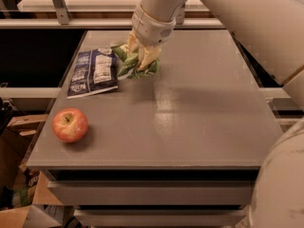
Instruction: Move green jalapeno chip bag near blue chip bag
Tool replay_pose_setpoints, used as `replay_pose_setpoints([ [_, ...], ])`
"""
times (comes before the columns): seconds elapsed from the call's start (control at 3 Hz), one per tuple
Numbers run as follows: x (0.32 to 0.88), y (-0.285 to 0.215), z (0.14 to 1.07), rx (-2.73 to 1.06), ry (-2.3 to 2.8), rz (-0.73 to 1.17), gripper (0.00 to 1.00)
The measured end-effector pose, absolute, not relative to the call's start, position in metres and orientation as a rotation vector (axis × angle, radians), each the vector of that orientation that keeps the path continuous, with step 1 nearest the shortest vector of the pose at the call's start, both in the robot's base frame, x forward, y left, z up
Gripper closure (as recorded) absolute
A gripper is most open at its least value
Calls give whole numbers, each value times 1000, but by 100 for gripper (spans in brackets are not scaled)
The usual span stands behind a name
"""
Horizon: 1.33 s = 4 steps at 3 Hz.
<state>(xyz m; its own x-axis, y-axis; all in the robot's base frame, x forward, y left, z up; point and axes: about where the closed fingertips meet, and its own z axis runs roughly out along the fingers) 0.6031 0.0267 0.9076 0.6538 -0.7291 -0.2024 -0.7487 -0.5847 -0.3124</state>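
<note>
Nearest you, a red apple (70,125) sits at the front left of the table (199,122), no part of this job. Behind it the blue chip bag (92,72) lies flat. Just to its right, your gripper (142,60) is letting go of the crumpled green jalapeno chip bag (124,64), low over the tabletop. The carry looks nearly done. What's left is to finish letting the bag go.

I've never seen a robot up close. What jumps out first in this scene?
The big white arm reaches down over the far side of the grey table, its gripper letting go of the crumpled green jalapeno chip bag beside the flat blue chip bag. Then the red apple, alone near the front-left corner.
</note>
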Motion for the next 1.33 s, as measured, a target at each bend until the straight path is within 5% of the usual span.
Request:
replay_pose_setpoints([
  [1.0,619,36,878,-2531,1238,89,13],
  [1.33,620,37,875,-2542,1242,90,0],
])
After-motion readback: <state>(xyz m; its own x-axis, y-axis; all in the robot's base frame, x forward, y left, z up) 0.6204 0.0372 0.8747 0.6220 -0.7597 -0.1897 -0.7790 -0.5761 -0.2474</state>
